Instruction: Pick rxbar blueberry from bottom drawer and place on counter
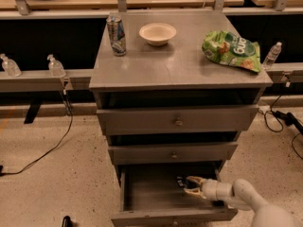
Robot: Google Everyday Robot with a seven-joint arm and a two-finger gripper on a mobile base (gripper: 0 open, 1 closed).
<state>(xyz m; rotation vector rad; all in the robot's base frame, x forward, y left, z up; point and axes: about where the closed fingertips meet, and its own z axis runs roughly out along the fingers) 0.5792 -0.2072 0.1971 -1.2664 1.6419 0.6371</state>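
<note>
The bottom drawer (142, 217) is pulled open under the two shut drawer fronts. My gripper (188, 185) reaches into it from the right, lifted off the drawer's floor at its right side. The rxbar blueberry (181, 181), a small dark shiny bar, sits at the fingertips, and the fingers look closed on its end. The counter (175, 65) is the grey top of the cabinet, well above the gripper.
On the counter stand a can (116, 34) at the back left, a white bowl (157, 33) at the back middle and a green chip bag (232, 49) at the right. Small bottles (56, 66) sit on a ledge to the left. Cables lie on the floor on both sides.
</note>
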